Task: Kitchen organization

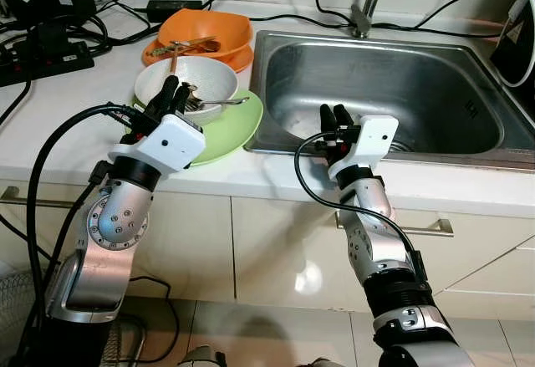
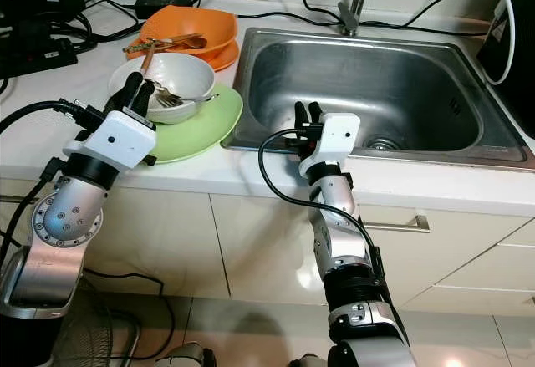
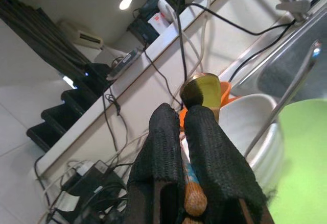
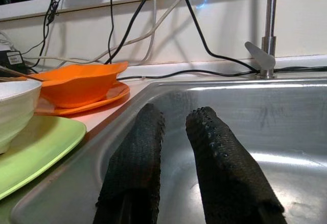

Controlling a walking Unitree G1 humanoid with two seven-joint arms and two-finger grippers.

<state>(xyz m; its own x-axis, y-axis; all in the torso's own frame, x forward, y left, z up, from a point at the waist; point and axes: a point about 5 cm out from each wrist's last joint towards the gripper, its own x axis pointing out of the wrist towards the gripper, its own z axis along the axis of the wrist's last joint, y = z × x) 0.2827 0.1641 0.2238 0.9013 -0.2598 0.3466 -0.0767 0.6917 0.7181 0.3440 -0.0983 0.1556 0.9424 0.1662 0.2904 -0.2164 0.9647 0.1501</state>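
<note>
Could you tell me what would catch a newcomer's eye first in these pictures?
The left gripper at the white bowl, jaws shut on a wooden utensil, the bowl sitting on a green plate. Beside it, the right gripper hovers over the steel sink, jaws slightly open.
</note>
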